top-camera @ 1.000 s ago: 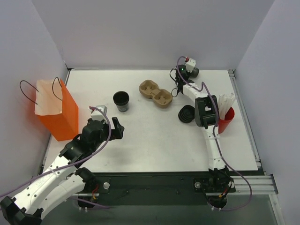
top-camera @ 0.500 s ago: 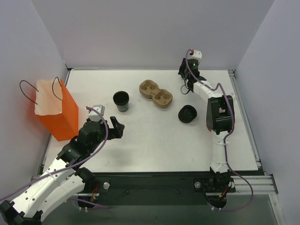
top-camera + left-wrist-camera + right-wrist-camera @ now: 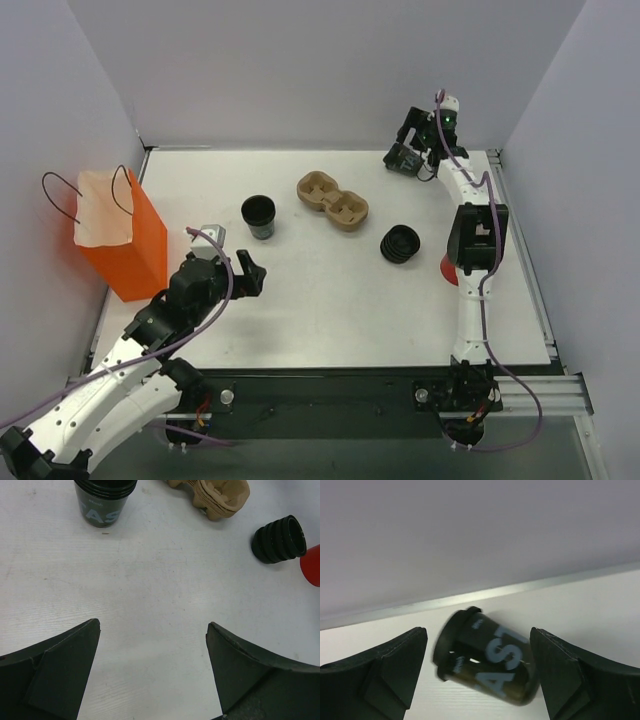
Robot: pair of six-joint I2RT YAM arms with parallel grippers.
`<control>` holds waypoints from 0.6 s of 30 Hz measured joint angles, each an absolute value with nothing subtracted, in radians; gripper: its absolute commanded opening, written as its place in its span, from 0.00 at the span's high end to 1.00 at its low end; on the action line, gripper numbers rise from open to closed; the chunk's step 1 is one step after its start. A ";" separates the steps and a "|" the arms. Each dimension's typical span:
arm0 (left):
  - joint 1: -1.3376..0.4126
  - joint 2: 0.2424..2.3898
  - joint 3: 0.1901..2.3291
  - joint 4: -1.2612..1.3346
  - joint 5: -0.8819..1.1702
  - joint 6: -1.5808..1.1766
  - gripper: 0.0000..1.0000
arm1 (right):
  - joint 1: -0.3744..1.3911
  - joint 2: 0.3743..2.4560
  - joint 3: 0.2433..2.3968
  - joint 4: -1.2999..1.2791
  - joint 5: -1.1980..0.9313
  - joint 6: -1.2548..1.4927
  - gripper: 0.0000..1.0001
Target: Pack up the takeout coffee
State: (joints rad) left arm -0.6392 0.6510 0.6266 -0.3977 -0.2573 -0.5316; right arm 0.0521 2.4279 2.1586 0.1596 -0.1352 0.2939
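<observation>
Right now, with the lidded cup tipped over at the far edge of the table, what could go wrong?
The takeout coffee lies tipped over inside the open right pincer, so it may roll off along the table before it can be gripped. On its side, its lid might leak or pop off. The orange bag stands on the opposite side of the table, a long carry.

Bright, even light from above; the bench (image 3: 165, 580) darkens softly between the fingers of the left claw (image 3: 152, 625), sharp ahead of it.
</observation>
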 measured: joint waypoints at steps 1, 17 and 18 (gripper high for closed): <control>-0.638 0.659 0.627 -0.397 -0.257 -0.527 0.03 | 0.040 2.455 2.159 0.160 -0.135 0.310 0.12; -0.630 0.686 0.619 -0.383 -0.247 -0.509 0.03 | 0.017 2.566 2.151 0.159 -0.436 0.344 0.16; -0.630 0.685 0.619 -0.383 -0.246 -0.509 0.03 | 0.020 2.560 2.140 0.159 -0.444 0.345 0.16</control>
